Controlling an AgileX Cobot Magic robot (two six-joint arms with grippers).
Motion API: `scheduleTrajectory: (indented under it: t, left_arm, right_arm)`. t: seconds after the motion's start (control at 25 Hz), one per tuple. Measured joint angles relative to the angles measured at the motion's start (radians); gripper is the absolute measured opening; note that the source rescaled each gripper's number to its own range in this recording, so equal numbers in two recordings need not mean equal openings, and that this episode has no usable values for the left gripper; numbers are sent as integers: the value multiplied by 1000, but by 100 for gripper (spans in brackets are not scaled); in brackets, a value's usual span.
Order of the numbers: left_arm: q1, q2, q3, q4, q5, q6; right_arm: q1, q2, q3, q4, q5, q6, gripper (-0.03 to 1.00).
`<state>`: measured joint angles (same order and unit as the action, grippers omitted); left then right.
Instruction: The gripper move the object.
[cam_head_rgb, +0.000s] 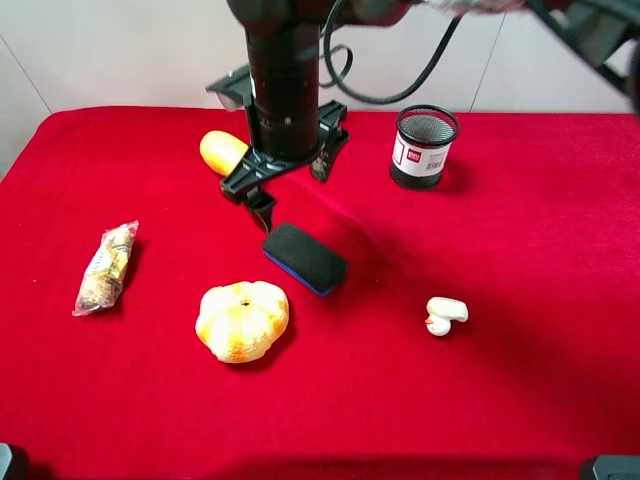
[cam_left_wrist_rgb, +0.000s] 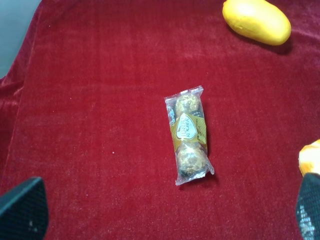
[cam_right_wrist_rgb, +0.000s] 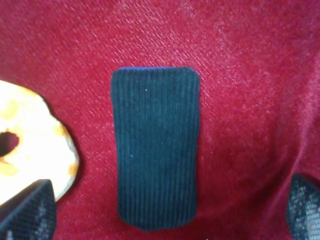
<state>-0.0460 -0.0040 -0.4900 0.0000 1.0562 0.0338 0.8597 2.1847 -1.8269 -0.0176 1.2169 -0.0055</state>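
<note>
Fingertips (cam_right_wrist_rgb: 24, 212) of the right tool (cam_head_rgb: 292, 192), spread wide and empty, hover either side of the eraser (cam_head_rgb: 305, 258) lying flat on the red tabletop (cam_head_rgb: 520, 380) near the pumpkin-shaped piece (cam_head_rgb: 242, 320); the tool is moving away, so next it should rise and withdraw open, leaving the eraser where it lies.

Red table (cam_head_rgb: 520, 400), eraser (cam_head_rgb: 305, 258), mesh cup (cam_head_rgb: 424, 147), chocolates (cam_head_rgb: 106, 268), pumpkin (cam_head_rgb: 241, 320), mango (cam_head_rgb: 222, 152), white piece (cam_head_rgb: 445, 316)

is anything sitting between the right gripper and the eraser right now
Nothing visible does. The right gripper hangs open over the eraser, which lies flat on the bare red cloth between its fingertips. The orange pumpkin-shaped piece sits beside the eraser near one fingertip, apart from it, not over it.
</note>
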Motion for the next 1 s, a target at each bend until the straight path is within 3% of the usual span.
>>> scheduleTrajectory:
  t: [0.48,1.0]
  left_arm:
    - [0,0,0,0,0,0]
    - [0,0,0,0,0,0]
  right_arm:
    - [0,-161,9,0,0,0,100]
    - [0,-420,288,-48,0,20,100]
